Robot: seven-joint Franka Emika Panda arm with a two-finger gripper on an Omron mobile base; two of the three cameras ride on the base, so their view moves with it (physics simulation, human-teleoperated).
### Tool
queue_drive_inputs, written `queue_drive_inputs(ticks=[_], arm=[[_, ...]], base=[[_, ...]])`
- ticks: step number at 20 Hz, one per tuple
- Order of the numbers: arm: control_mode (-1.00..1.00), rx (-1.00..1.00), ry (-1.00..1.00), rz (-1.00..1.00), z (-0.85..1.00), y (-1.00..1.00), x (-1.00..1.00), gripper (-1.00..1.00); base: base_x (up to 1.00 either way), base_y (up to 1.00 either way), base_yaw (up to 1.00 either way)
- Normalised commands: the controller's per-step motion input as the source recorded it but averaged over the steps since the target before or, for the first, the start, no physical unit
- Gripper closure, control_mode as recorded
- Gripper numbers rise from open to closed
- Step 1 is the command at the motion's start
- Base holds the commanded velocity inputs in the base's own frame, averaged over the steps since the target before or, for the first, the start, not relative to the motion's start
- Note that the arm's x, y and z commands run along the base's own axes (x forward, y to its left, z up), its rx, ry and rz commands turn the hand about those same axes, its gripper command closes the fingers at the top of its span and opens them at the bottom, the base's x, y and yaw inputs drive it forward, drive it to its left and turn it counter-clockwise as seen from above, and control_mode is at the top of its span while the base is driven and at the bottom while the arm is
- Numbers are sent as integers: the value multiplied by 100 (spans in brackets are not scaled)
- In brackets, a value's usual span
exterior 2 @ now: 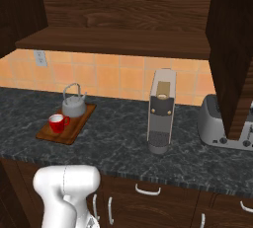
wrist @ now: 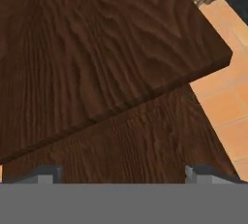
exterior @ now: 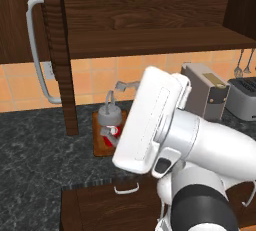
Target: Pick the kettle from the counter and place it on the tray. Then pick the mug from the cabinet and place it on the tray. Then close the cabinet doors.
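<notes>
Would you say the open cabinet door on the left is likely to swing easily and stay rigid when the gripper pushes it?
Probably rigid: the cabinet door looks like a thick solid wood panel. It likely swings about its hinge rather than sliding. The bar handle is rounded and smooth-looking, so the open gripper may slip along it.

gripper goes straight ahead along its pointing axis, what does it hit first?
Likely the dark wood cabinet door: its panel sits dead ahead of the open gripper in the hand view. Depth is unclear.

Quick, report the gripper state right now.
Gripper: open, jaws spread wide, holding nothing; it faces the dark wood of the cabinet.
</notes>
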Motion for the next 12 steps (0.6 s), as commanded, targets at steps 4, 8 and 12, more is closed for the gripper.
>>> queue_drive_inputs(ticks=[4,8,12], arm=[[-100,34,1,0,-44,17,10,-100],[-100,16,-3,0,-53,48,1,-100],[-100,0,-4,6,-16,22,-37,-100]], base=[[0,0,0],[0,0,0],[0,0,0]])
